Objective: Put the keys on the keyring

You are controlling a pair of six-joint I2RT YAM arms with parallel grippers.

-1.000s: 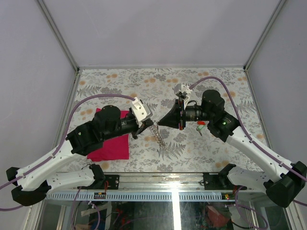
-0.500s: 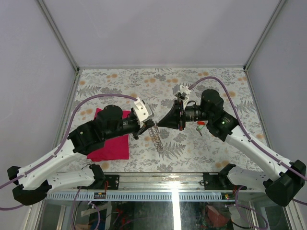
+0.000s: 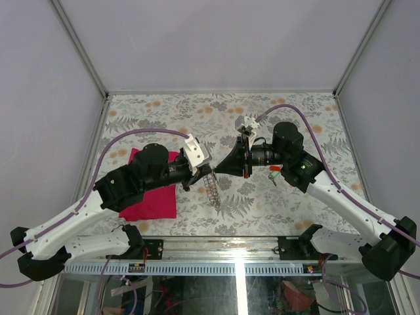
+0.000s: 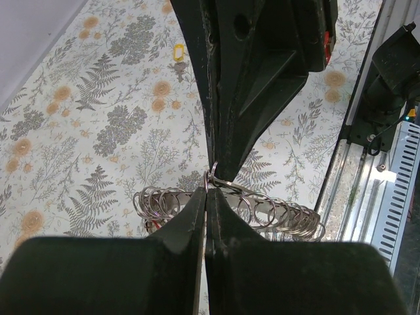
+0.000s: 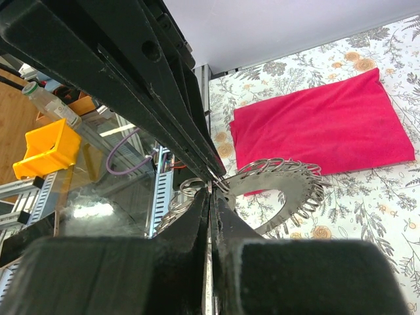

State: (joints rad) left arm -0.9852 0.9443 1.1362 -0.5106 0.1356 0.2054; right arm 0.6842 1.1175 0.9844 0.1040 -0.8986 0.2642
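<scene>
The keyring (image 3: pixel 211 188), a curved flat metal strip strung with many silver split rings, hangs between the two arms over the middle of the table. My left gripper (image 3: pixel 207 170) and right gripper (image 3: pixel 219 169) meet tip to tip there. Each is shut on a ring at the top of the keyring (image 4: pixel 275 210), as the left wrist view shows at my left gripper (image 4: pixel 209 191). In the right wrist view my right gripper (image 5: pixel 210 191) pinches the keyring (image 5: pixel 292 187) the same way. A red and green key (image 3: pixel 274 170) lies under the right arm. A pale yellow key (image 4: pixel 177 52) lies further back.
A magenta cloth (image 3: pixel 154 197) lies flat under the left arm on the floral table (image 3: pixel 164 111). It also shows behind the rings as the cloth (image 5: pixel 321 125). The metal rail (image 3: pixel 216 266) runs along the near edge, and grey walls close the other sides.
Both grippers have stayed nearly in place, still tip to tip. The hanging keyring has swung a little to the left beneath them.
</scene>
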